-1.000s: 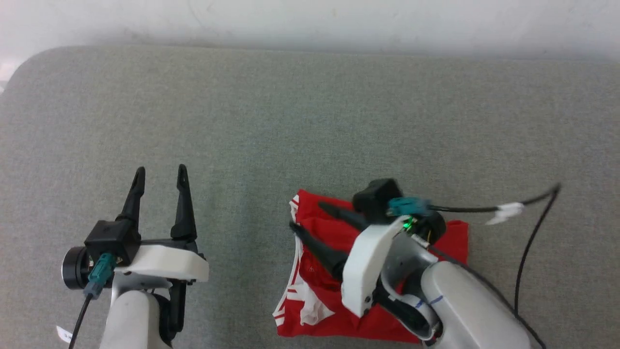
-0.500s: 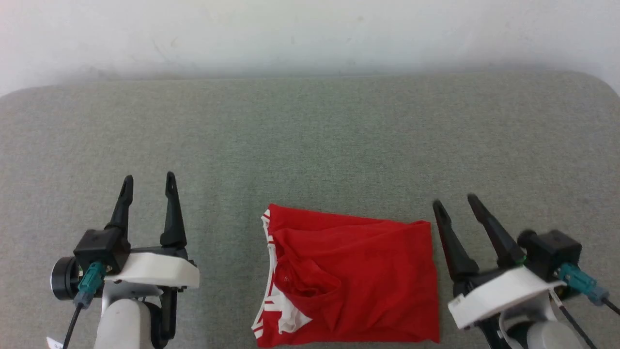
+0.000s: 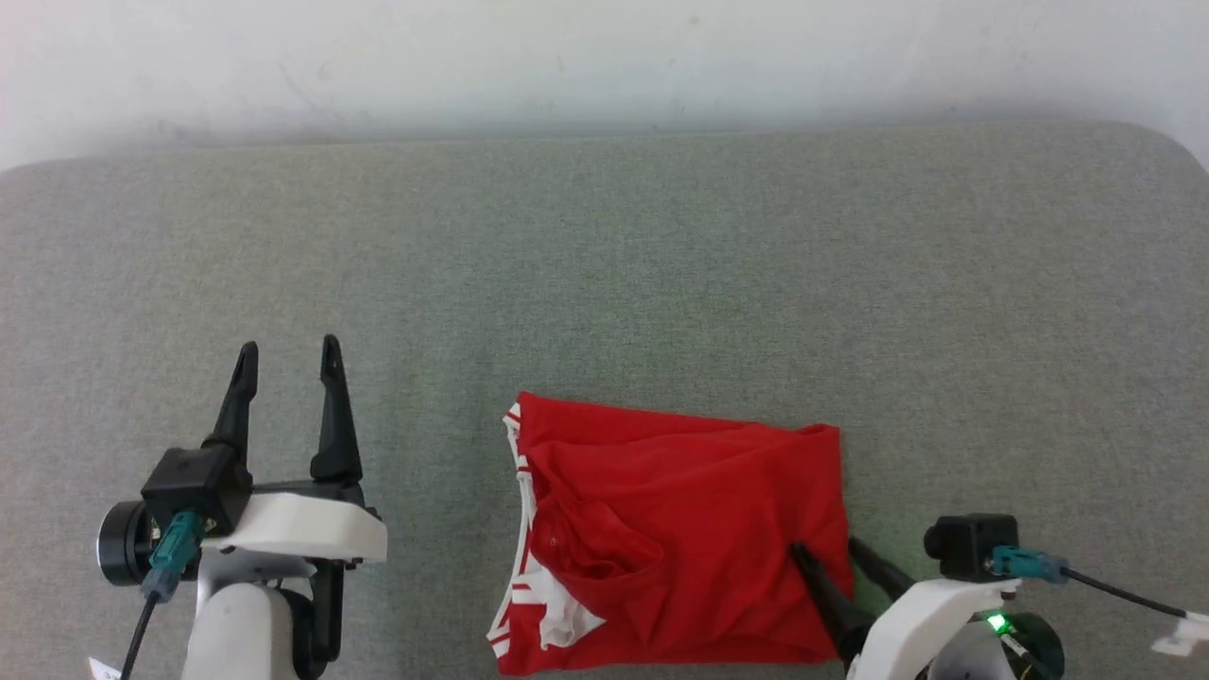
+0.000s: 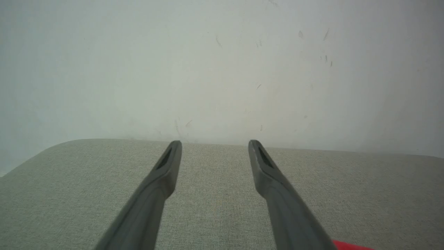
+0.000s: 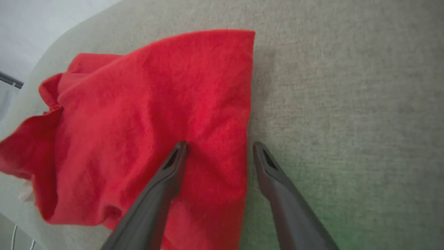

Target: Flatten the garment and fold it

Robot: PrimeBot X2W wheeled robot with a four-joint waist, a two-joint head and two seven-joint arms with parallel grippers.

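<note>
**Head view.** The garment (image 3: 680,538) is shown lying on the grey tabletop (image 3: 604,283), in the lower middle of the view and between the two grippers. It is gathered into a rough rectangle. The red body is uppermost and creased. Red-and-white striped trim (image 3: 522,510) is seen along its left edge, and a patch of white cloth (image 3: 567,619) at its lower left corner. A pale wall (image 3: 604,57) is seen behind the far edge of the tabletop.

**Left gripper** (image 3: 288,347). It is held over bare tabletop, well apart from the garment, with its fingers pointing toward the wall. The jaws are released and nothing is held between them. In the left wrist view only a red sliver of the garment (image 4: 350,246) is seen, at the bottom edge.

**Right gripper** (image 3: 826,546). It is placed at the garment's right edge, near the lower right corner. The jaws are spread and no cloth is pinched. In the right wrist view one finger (image 5: 163,187) is seen over the red cloth, and the other finger (image 5: 277,187) over bare tabletop just beside the edge. Whether either finger touches the surface cannot be told. A teal connector (image 3: 1015,564) and a green light (image 3: 995,622) are seen at this wrist.
</note>
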